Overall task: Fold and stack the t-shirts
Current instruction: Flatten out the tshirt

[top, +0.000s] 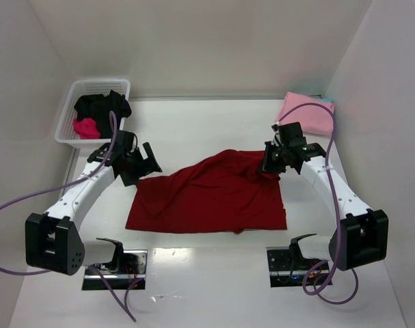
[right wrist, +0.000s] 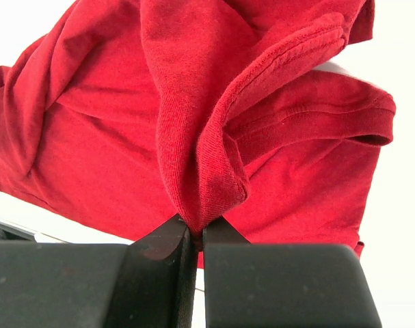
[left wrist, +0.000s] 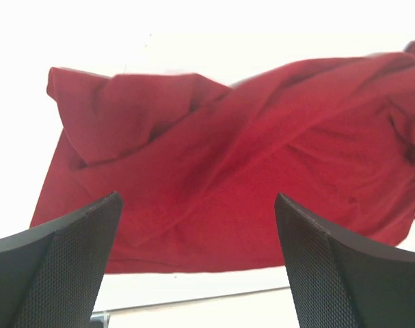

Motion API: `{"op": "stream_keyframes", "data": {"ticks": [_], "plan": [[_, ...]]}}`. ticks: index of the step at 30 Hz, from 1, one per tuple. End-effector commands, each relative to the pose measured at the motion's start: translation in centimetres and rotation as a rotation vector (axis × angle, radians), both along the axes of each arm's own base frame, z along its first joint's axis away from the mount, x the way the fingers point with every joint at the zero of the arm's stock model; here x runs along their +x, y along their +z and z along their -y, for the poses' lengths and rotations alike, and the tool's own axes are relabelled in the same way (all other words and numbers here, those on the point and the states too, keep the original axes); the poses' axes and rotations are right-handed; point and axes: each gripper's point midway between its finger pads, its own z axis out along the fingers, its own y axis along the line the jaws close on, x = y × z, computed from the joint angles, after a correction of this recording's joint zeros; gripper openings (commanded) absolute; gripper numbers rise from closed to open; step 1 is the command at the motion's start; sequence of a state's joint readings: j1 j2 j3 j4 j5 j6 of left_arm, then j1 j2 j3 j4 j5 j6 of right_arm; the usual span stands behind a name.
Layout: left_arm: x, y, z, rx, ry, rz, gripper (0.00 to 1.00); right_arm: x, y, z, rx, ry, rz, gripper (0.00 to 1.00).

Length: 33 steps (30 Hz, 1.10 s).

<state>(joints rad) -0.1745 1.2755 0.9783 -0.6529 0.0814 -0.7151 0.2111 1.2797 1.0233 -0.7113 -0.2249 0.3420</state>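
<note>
One thin pinch is my only hold: right gripper (right wrist: 197, 229) clamped on a hemmed fold of the dark red t-shirt (top: 207, 195) lying on the table (top: 193, 123), left gripper (left wrist: 197, 205) gaping empty beside it, so a lopsided pull may slip or bunch it.

White arms (top: 84, 191) with black joints, black claws (top: 142, 169), purple cables (top: 113, 126).

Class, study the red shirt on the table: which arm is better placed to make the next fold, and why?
Probably the right. The right gripper is shut on a raised fold of the dark red t-shirt at its far right corner; the left gripper stands open and holds nothing.
</note>
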Motion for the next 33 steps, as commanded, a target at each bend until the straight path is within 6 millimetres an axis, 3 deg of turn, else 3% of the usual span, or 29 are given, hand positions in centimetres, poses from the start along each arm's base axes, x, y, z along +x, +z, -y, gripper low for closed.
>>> {"op": "stream_keyframes", "data": {"ticks": [1,9,13,24,33], "plan": [[0.1,-1.6,-0.4,0.006,0.058,-0.015,1.0,0.8,2.2,0.1,0.002,0.0,0.063,0.06],[-2.2,-4.5,-1.2,-0.035,0.235,-0.055,0.98,0.7,2.2,-0.1,0.017,0.01,0.058,0.06],[-2.4,-5.7,-2.4,0.001,0.316,-0.055,0.97,0.6,1.7,-0.4,0.024,0.029,0.04,0.06],[-2.8,-9.1,-3.2,0.028,0.416,-0.104,0.96,0.9,2.8,-0.6,0.032,0.042,0.071,0.06],[-2.7,-10.2,-4.4,0.046,0.474,-0.108,0.9,0.5,2.7,-0.5,0.033,0.042,0.074,0.06]]}}
